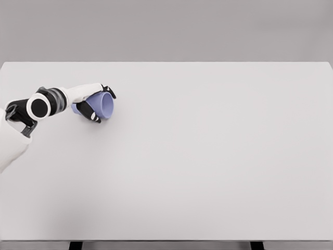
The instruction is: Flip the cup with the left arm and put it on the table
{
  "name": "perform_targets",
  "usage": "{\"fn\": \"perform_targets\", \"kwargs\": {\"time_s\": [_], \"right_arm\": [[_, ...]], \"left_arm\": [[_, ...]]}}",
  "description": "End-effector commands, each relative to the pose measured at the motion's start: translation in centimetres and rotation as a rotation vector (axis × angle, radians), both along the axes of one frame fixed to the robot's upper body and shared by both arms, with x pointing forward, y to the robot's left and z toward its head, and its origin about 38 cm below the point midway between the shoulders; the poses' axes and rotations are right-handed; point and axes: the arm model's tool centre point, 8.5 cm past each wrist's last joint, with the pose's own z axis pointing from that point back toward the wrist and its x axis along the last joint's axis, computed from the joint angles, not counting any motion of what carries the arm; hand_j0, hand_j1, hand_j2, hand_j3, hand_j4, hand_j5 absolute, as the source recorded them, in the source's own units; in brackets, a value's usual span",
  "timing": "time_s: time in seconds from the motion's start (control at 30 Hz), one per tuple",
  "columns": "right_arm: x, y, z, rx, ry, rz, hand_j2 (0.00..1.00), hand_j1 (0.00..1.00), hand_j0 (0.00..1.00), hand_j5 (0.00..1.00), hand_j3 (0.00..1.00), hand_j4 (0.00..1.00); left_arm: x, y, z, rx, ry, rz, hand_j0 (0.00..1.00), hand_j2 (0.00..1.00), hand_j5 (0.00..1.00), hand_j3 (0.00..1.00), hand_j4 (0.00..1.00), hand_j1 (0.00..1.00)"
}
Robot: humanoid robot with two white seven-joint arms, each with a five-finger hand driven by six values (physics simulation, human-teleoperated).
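A light blue cup [102,107] is held on its side at the far left of the white table [208,156], its mouth turned toward the right. My left hand [97,103] is shut around it, white fingers over the top and dark fingertips [111,93] at the rim, with the thumb under its near side. The left arm [39,107] comes in from the left edge. I cannot tell whether the cup touches the table or hangs just above it. The right arm is out of view.
The table's far edge runs just behind the hand, and its left edge lies close to the forearm. Two dark table legs [75,245] show below the front edge.
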Motion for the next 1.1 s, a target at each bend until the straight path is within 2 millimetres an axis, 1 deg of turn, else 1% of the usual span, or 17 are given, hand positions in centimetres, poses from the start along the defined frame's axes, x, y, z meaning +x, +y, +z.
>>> {"fn": "perform_targets", "kwargs": {"time_s": [0.0, 0.03, 0.07, 0.17, 0.3, 0.37, 0.4, 0.53, 0.6, 0.67, 0.73, 0.8, 0.83, 0.93, 1.0, 1.07], "right_arm": [[0.0, 0.0, 0.0, 0.0, 0.0, 0.001, 1.0, 1.0, 1.0, 1.0, 1.0, 1.0], [0.0, 0.0, 0.0, 0.001, 0.001, 0.001, 1.0, 1.0, 1.0, 1.0, 1.0, 1.0], [0.0, 0.0, 0.0, 0.0, 0.0, 0.0, 1.0, 1.0, 1.0, 1.0, 1.0, 1.0], [0.0, 0.0, 0.0, 0.0, 0.0, 0.0, 1.0, 1.0, 1.0, 1.0, 1.0, 1.0], [0.0, 0.0, 0.0, 0.0, 0.0, 0.0, 1.0, 1.0, 1.0, 1.0, 1.0, 1.0], [0.0, 0.0, 0.0, 0.0, 0.0, 0.0, 1.0, 1.0, 1.0, 1.0, 1.0, 1.0], [0.0, 0.0, 0.0, 0.0, 0.0, 0.0, 1.0, 1.0, 1.0, 1.0, 1.0, 1.0], [0.0, 0.0, 0.0, 0.0, 0.0, 0.0, 1.0, 1.0, 1.0, 1.0, 1.0, 1.0], [0.0, 0.0, 0.0, 0.0, 0.001, -0.001, 1.0, 1.0, 1.0, 1.0, 1.0, 1.0], [0.0, 0.0, 0.0, 0.0, 0.0, 0.0, 1.0, 1.0, 1.0, 1.0, 1.0, 1.0], [0.0, 0.0, 0.0, 0.0, 0.0, 0.0, 1.0, 1.0, 1.0, 1.0, 1.0, 1.0], [0.0, 0.0, 0.0, 0.0, 0.001, -0.001, 1.0, 1.0, 1.0, 1.0, 1.0, 1.0], [0.0, 0.0, 0.0, 0.0, 0.001, -0.001, 1.0, 1.0, 1.0, 1.0, 1.0, 1.0], [0.0, 0.0, 0.0, 0.0, 0.0, 0.0, 1.0, 1.0, 1.0, 1.0, 1.0, 1.0], [0.0, 0.0, 0.0, 0.0, 0.0, 0.001, 1.0, 1.0, 1.0, 1.0, 1.0, 1.0], [0.0, 0.0, 0.0, 0.0, 0.0, 0.0, 1.0, 1.0, 1.0, 1.0, 1.0, 1.0]], "left_arm": [[0.0, 0.1, 0.4, -0.023, -0.005, -0.003, 0.54, 0.54, 0.54, 0.54, 0.54, 0.54], [0.1, 0.1, 0.6, -0.04, -0.003, 0.002, 0.52, 0.52, 0.52, 0.52, 0.52, 0.52], [0.4, 0.0, 1.2, -0.065, -0.005, 0.006, 0.5, 0.5, 0.5, 0.5, 0.5, 0.5], [0.9, 0.1, 2.7, -0.137, -0.006, 0.01, 0.5, 0.5, 0.5, 0.5, 0.5, 0.5], [1.4, 1.7, 4.8, -0.233, -0.047, 0.061, 0.5, 0.5, 0.5, 0.5, 0.5, 0.5], [1.5, 2.1, 5.4, -0.275, -0.048, 0.071, 0.5, 0.5, 0.5, 0.5, 0.5, 0.5], [1.5, 2.7, 5.8, -0.295, -0.06, 0.084, 0.5, 0.5, 0.5, 0.5, 0.5, 0.5], [1.5, 3.2, 6.8, -0.397, -0.058, 0.09, 0.5, 0.5, 0.5, 0.5, 0.5, 0.5], [1.5, 3.0, 6.4, -0.437, -0.057, 0.098, 0.5, 0.5, 0.5, 0.5, 0.5, 0.5], [1.2, 4.1, 5.7, -0.478, -0.049, 0.131, 0.51, 0.51, 0.51, 0.51, 0.51, 0.51], [1.1, 4.3, 5.4, -0.512, -0.05, 0.148, 0.5, 0.5, 0.5, 0.5, 0.5, 0.5], [1.2, 4.1, 5.4, -0.547, -0.054, 0.155, 0.5, 0.5, 0.5, 0.5, 0.5, 0.5], [1.0, 4.2, 4.9, -0.55, -0.047, 0.161, 0.51, 0.51, 0.51, 0.51, 0.51, 0.51], [0.7, 3.9, 4.4, -0.555, -0.065, 0.121, 0.51, 0.51, 0.51, 0.51, 0.51, 0.51], [0.5, 4.3, 4.2, -0.57, -0.069, 0.131, 0.51, 0.51, 0.51, 0.51, 0.51, 0.51], [0.3, 3.8, 3.8, -0.616, -0.075, 0.127, 0.51, 0.51, 0.51, 0.51, 0.51, 0.51]]}}
